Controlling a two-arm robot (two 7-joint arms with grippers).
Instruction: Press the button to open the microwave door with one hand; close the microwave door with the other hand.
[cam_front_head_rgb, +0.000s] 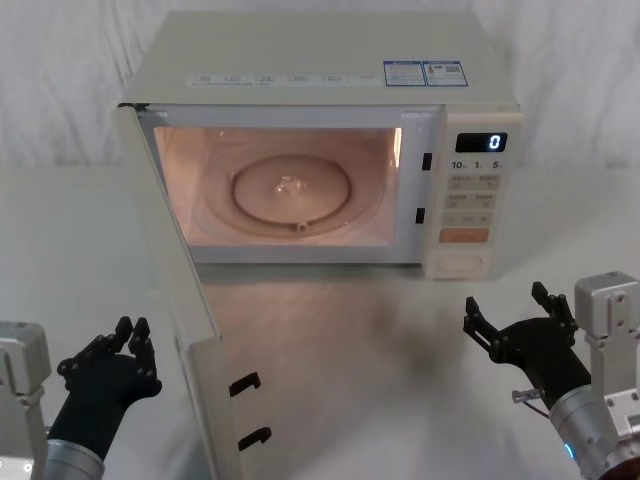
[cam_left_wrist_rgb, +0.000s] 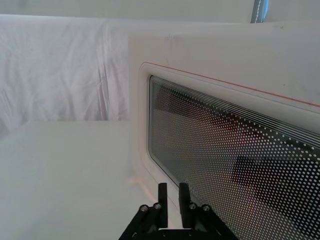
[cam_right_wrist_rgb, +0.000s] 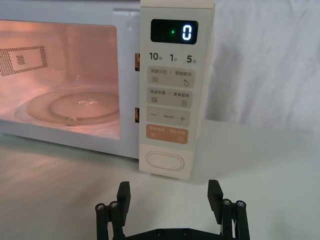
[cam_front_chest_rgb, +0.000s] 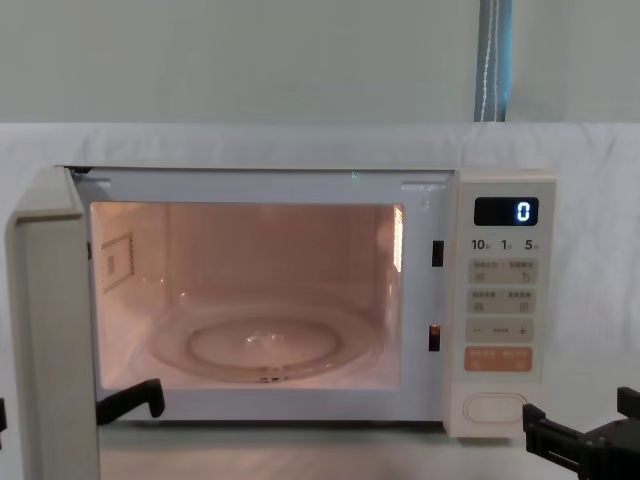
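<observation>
The microwave door (cam_front_head_rgb: 185, 330) is swung wide open, hinged at the left and jutting out toward the robot, its 2 latch hooks (cam_front_head_rgb: 250, 410) showing on the free edge. The cavity glows warm orange, and the glass turntable (cam_front_head_rgb: 290, 190) sits flat inside. On the control panel (cam_right_wrist_rgb: 172, 95) the display (cam_right_wrist_rgb: 174, 32) reads 0, with the orange key (cam_right_wrist_rgb: 167, 134) under the small keys and the button (cam_right_wrist_rgb: 164, 162) at the very bottom.

The left gripper (cam_front_head_rgb: 135, 335) is low at the robot's left, just outside the open door. In the left wrist view its fingers (cam_left_wrist_rgb: 162, 192) are drawn close, with only a narrow gap between them, right by the door's dotted window (cam_left_wrist_rgb: 235, 165); whether they touch the panel is hard to say.

The right gripper (cam_front_head_rgb: 510, 310) hangs off to the right, in front of the control panel and apart from it. Its fingers (cam_right_wrist_rgb: 124, 191) are spread wide, nothing between them, and the button lines up straight ahead between them in the right wrist view.
</observation>
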